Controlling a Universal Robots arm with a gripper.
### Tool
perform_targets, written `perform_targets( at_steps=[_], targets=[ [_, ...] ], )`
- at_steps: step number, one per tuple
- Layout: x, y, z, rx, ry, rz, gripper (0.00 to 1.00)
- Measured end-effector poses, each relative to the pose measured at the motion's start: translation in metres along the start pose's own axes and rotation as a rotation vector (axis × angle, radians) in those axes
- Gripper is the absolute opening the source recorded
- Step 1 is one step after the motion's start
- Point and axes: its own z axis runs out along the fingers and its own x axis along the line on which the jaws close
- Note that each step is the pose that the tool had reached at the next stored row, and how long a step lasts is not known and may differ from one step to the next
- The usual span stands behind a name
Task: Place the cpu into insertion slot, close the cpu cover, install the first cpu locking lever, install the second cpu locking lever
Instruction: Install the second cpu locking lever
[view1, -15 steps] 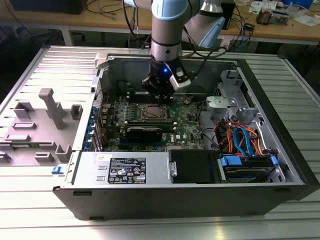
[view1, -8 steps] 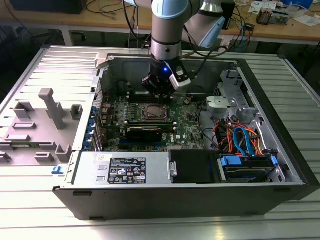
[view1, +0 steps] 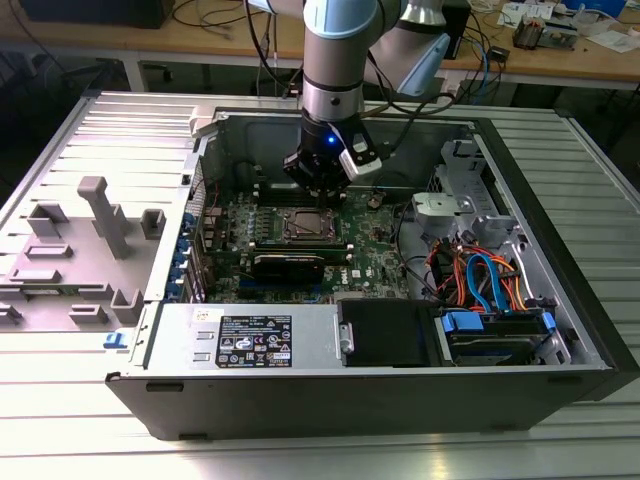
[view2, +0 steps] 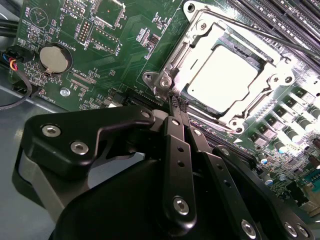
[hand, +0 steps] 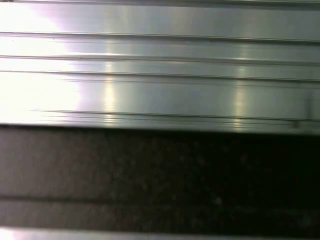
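Note:
In the second wrist view the cpu (view2: 225, 75) lies flat in the insertion slot (view2: 165, 82), its pale metal top glaring. The cpu cover (view2: 272, 70), a shiny frame, lies down around it. A thin locking lever (view2: 260, 30) runs along one side of the socket. My gripper (view2: 176, 103) is shut, its black fingers (view2: 175, 145) pressed together with the tips right at the socket's near corner; I see nothing between them. In the exterior view the gripper (view1: 318, 192) hangs just behind the insertion slot (view1: 308, 226) inside the open computer case.
Black card slots (view1: 288, 262) lie in front of the socket. A coin battery (view2: 52, 59) sits on the green board. A drive bay (view1: 385, 332) and coloured cables (view1: 480, 275) fill the exterior view's right. Grey fixtures (view1: 105, 215) stand outside the case. The first wrist view has a ribbed metal surface (hand: 160, 75).

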Motion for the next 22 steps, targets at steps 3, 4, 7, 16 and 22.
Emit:
perform_targets(
  at_steps=[3, 4, 7, 16, 22],
  targets=[
    [0.0000, -0.0001, 0.0000, 0.0000, 0.0000, 0.000, 0.11],
    [0.0000, -0.0001, 0.0000, 0.0000, 0.0000, 0.000, 0.11],
    [0.0000, -0.0003, 0.0000, 0.0000, 0.0000, 0.000, 0.11],
    [0.0003, -0.0078, -0.0001, 0.0043, 0.0001, 0.000, 0.11],
    [0.0003, -0.0084, -0.0048, 0.0049, 0.0002, 0.000, 0.11]
  ],
)
